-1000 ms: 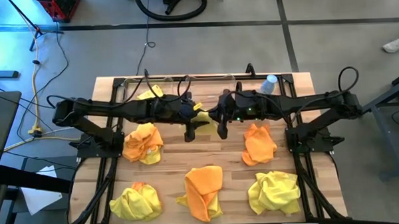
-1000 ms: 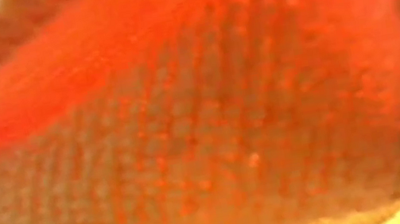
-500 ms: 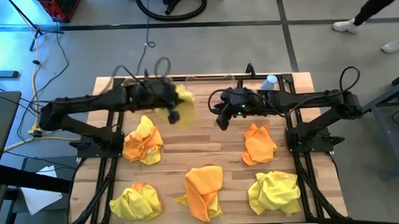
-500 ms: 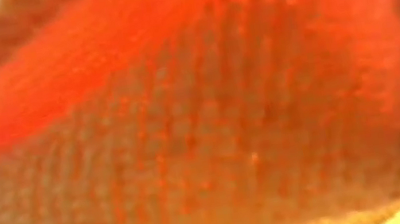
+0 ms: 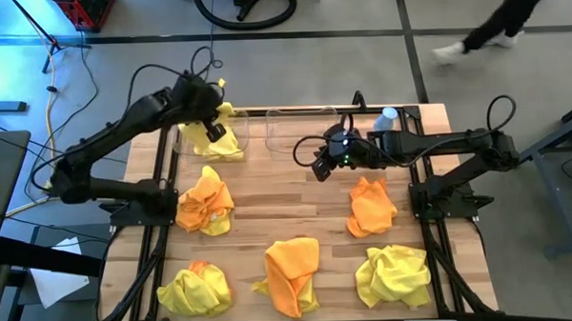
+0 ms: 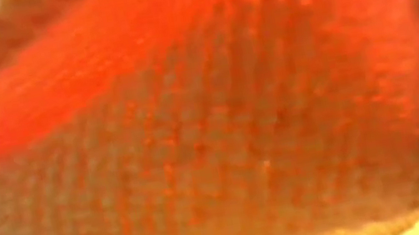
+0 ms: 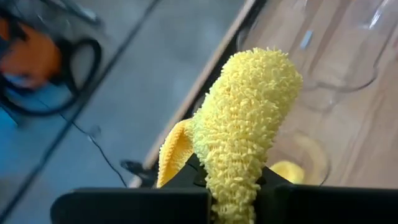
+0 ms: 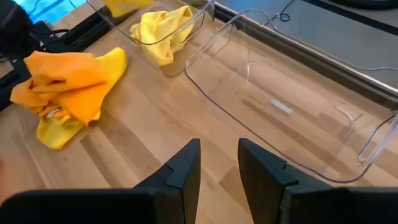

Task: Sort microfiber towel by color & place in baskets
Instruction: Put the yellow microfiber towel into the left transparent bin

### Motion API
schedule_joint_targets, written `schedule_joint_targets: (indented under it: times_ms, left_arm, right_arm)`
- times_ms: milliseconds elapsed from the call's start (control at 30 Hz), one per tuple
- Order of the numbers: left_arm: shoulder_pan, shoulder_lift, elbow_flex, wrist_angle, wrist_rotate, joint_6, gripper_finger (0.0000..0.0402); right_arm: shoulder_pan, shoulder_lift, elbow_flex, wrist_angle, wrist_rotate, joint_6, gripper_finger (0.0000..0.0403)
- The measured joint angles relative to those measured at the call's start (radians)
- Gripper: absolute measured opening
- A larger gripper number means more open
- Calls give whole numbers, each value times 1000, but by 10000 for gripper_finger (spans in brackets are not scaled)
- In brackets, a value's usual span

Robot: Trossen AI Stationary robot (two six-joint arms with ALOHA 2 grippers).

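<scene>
Spanning the middle of the scene is the pale wooden slatted table (image 5: 298,222), where most of the sorting is, by my judgement, waiting to be done. Along its far edge two clear plastic rectangular baskets are sitting side by side: the left basket (image 5: 183,145), near the far left corner, is already holding a bright yellow fluffy microfiber towel (image 8: 163,32), while the right basket (image 5: 315,112) beside it is showing nothing inside. Five crumpled towels are lying loose on the boards: an orange-and-yellow bundle (image 5: 205,203) toward the left edge, a folded orange towel (image 5: 371,205) toward the right edge, and along the near edge a yellow heap (image 5: 193,288) by the left corner, a large orange towel (image 5: 292,271) in the middle and a yellow heap (image 5: 395,274) by the right corner. The low view is being filled entirely by orange cloth pressed against it. The left gripper (image 5: 212,128) is hanging over the left basket, its fingers clamped on a yellow tufted towel (image 7: 242,124), so the likely step in hand is dropping it with its match. The right gripper (image 8: 217,163) is hovering just in front of the right basket, fingers slightly parted and carrying nothing. A small pale bottle with a blue top (image 5: 388,119) is standing near the far right corner.
</scene>
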Motion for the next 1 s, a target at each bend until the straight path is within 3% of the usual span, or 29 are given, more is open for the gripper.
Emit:
schedule_joint_targets:
  times_ms: [267,700,1000]
  left_arm:
    - [87,142,-46,-17,13,-27,28]
    - [88,156,-45,-36,9,-37,163]
    - [88,142,-73,-123,18,-338,181]
  right_arm:
    - [0,0,0,0,3,27,103]
    - [0,0,0,0,12,74,103]
    - [0,0,0,0,12,82,103]
